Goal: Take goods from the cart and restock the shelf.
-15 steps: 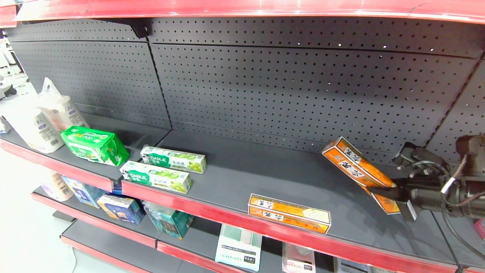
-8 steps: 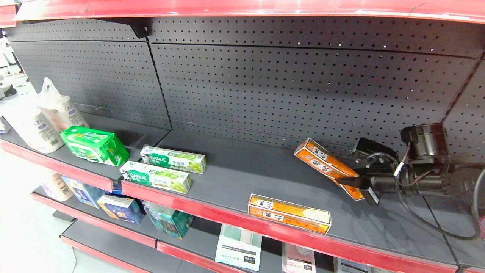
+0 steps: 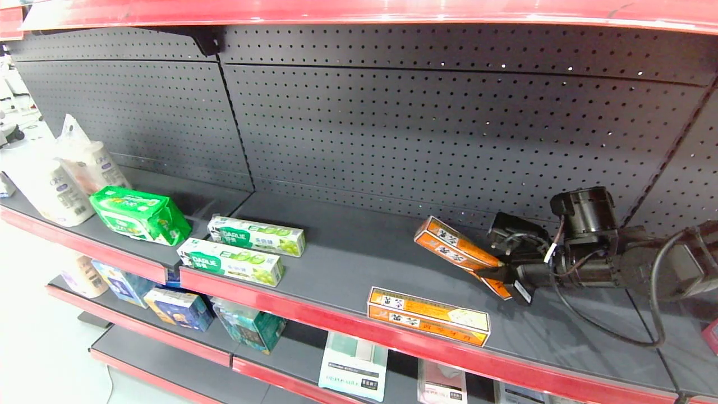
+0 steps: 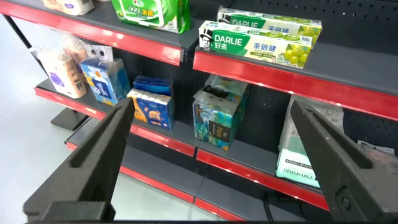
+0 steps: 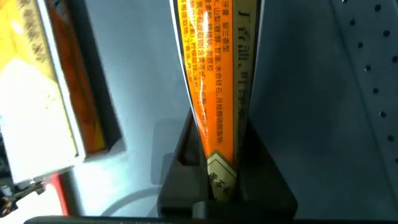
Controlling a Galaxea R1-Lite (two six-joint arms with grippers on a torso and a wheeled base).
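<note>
Holding the orange box [image 3: 457, 249] clamped between its fingers, the right gripper [image 3: 502, 278] has travelled to the left along the shelf [image 3: 359, 247] since one second ago, and the box now sits lower and closer to the middle of the board than before. In the right wrist view the two dark fingers [image 5: 261, 162] press on both narrow sides of this box [image 5: 214, 74], near one end. The box is tilted, with its free end pointing left and toward the pegboard back wall [image 3: 420, 129]; whether it touches the shelf cannot be told. The second orange box [image 3: 428, 315] has not moved: it lies flat along the red front edge [image 3: 291, 303], near the held one but apart from it. The two green toothpaste boxes [image 3: 231, 261] also stay at the left end of the board, the front one at the edge. Between them and the held box the grey surface is bare up to the back wall, and some bare surface lies behind the flat orange box. The left gripper [image 4: 211, 107] hangs before the lower shelves with its fingers spread wide, gripping nothing.
</note>
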